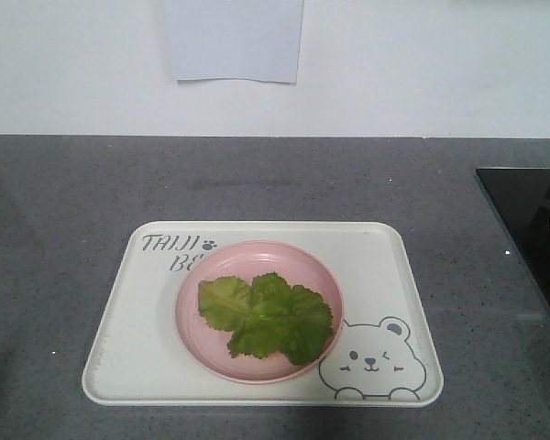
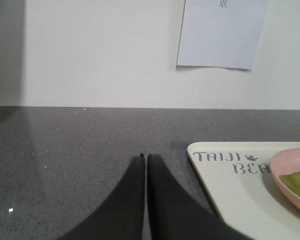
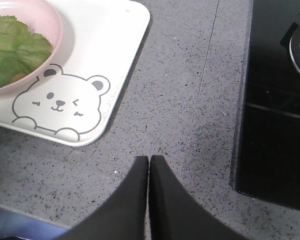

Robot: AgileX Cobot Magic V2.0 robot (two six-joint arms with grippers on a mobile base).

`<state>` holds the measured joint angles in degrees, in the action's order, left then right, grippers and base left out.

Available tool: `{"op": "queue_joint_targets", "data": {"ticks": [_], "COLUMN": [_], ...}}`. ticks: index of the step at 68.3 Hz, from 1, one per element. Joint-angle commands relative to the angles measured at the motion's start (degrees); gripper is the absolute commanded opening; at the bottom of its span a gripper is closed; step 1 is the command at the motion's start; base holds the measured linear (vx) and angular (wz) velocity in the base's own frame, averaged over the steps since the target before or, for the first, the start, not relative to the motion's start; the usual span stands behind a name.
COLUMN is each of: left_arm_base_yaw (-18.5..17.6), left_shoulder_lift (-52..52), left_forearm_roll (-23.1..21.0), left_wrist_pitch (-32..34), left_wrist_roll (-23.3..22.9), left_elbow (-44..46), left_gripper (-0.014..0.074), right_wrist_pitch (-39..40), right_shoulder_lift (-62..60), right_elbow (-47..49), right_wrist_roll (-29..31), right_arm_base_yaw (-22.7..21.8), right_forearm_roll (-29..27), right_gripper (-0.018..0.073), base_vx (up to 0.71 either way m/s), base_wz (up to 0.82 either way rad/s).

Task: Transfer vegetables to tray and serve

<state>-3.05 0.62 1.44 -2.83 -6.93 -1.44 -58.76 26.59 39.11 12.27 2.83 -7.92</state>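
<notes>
The green lettuce leaves lie in a round pink plate that stands on the cream tray with the bear drawing, in the middle of the grey counter. My left gripper is shut and empty over bare counter, left of the tray's far left corner; the plate's edge and some lettuce show at the right. My right gripper is shut and empty over counter, right of the tray's near right corner; lettuce shows in the plate. Neither gripper shows in the front view.
A black cooktop lies flush in the counter at the right, with a pot's rim on it. A white wall with a paper sheet stands behind the counter. The counter's front edge runs near the right gripper.
</notes>
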Motion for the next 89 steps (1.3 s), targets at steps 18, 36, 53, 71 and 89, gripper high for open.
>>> {"op": "queue_joint_targets", "data": {"ticks": [18,36,53,71,89], "left_arm_base_yaw": [2.62,2.62,2.62,2.62,2.62], "left_shoulder_lift": [0.94,0.94,0.89,0.89,0.89], "left_forearm_roll": [-0.07,-0.07,-0.07,-0.07,-0.07], "left_wrist_pitch": [5.26,4.94,4.79,4.79,4.79], "left_wrist_roll": [-0.21,-0.26,-0.26,-0.26,-0.26], "left_elbow": [-1.44,-1.38,-1.38,-1.38,-1.38], "left_gripper": [-0.0007,-0.0007,-0.0006,-0.0006,-0.0006], "right_wrist_pitch": [3.23,3.23,3.23,3.23,3.23], "right_shoulder_lift": [0.36,0.36,0.36,0.36,0.36], "right_elbow": [1.33,1.33,1.33,1.33,1.33], "right_wrist_roll": [0.54,0.54,0.54,0.54,0.54], "right_arm_base_yaw": [-0.08,-0.08,-0.08,-0.08,-0.08], "right_forearm_roll": [-0.22,-0.22,-0.22,-0.22,-0.22], "right_gripper": [-0.0008,-0.0008,-0.0008,-0.0008,-0.0008], "base_vx": [0.0,0.0,0.0,0.0,0.0], "base_wz": [0.0,0.0,0.0,0.0,0.0]}}
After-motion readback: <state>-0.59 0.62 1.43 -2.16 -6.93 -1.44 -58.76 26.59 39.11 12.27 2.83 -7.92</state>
